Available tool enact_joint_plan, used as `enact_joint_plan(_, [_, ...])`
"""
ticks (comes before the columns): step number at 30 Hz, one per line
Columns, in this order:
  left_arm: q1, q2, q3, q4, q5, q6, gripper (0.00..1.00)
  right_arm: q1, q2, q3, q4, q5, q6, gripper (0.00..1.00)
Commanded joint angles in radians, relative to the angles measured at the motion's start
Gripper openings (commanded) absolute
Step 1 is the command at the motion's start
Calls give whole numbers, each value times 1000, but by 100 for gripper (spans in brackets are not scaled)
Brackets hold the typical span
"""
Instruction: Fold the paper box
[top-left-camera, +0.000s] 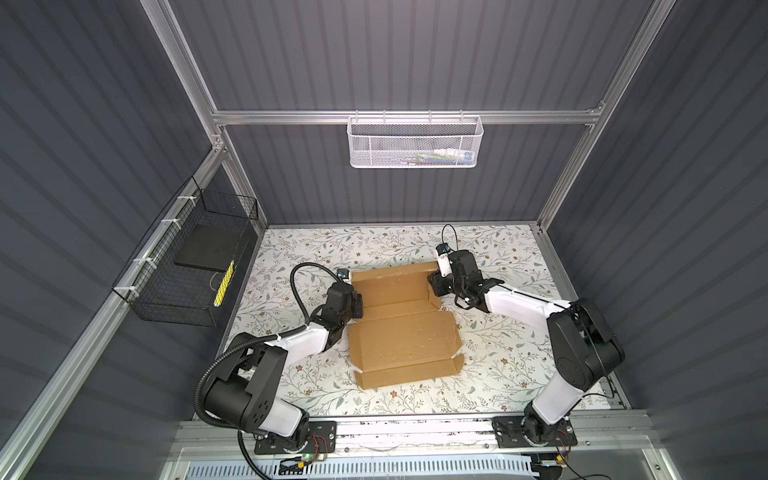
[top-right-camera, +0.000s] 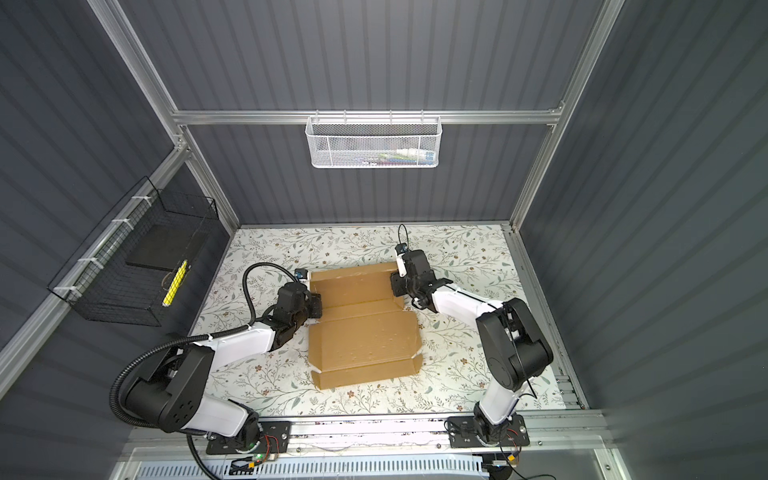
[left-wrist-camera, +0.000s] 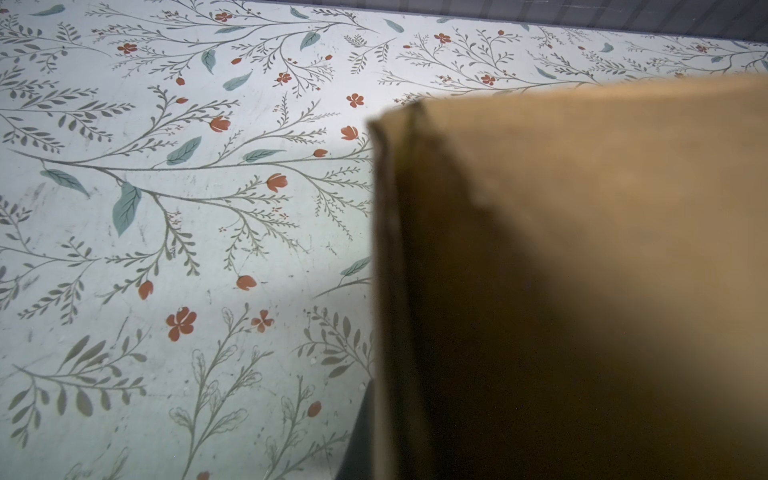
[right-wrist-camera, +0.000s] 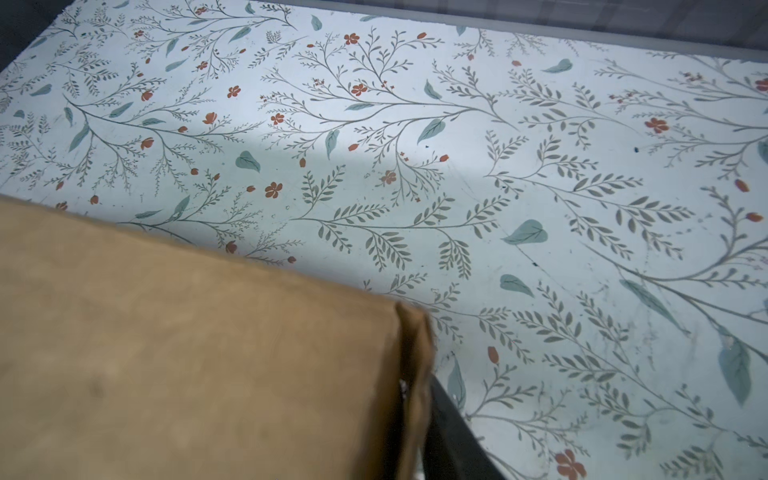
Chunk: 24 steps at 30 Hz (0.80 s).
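The paper box (top-left-camera: 399, 332) (top-right-camera: 365, 332) lies half formed in the middle of the floral table in both top views. Its far half has walls raised, and its near half lies flat with a front flap (top-left-camera: 409, 374). My left gripper (top-left-camera: 355, 302) is shut on the box's left side wall (left-wrist-camera: 390, 257). One dark finger (left-wrist-camera: 358, 436) shows outside that wall; the other is hidden. My right gripper (top-left-camera: 434, 286) straddles the right side wall (right-wrist-camera: 411, 374) at its far corner. One dark finger (right-wrist-camera: 451, 436) presses the wall's outside; cardboard hides the other.
A black wire basket (top-left-camera: 189, 266) on the left wall holds a black slab (top-left-camera: 205, 251) and a yellow strip (top-left-camera: 224, 282). A white mesh basket (top-left-camera: 415, 141) hangs on the back rail. Floral table (top-left-camera: 498, 365) surrounds the box, and both arm bases stand at its front edge.
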Motion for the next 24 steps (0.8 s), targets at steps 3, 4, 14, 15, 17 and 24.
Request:
enact_joint_plan(3, [0, -1, 25, -2, 17, 9, 0, 19, 27, 31, -8, 75, 20, 38])
enact_joint_plan(4, [-1, -3, 23, -2, 15, 9, 0, 21, 28, 33, -12, 87, 20, 36])
enact_joint_plan(14, [-1, -12, 22, -9, 11, 8, 0, 37, 38, 25, -36, 125, 33, 23])
enact_joint_plan(15, [-1, -14, 21, -9, 10, 9, 0, 37, 38, 25, -37, 127, 32, 22])
enact_joint_plan(17, [-1, -14, 21, -11, 8, 8, 0, 38, 40, 24, -39, 129, 35, 21])
enact_joint_plan(24, [-1, -13, 21, -11, 8, 7, 0, 43, 44, 25, -47, 136, 35, 17])
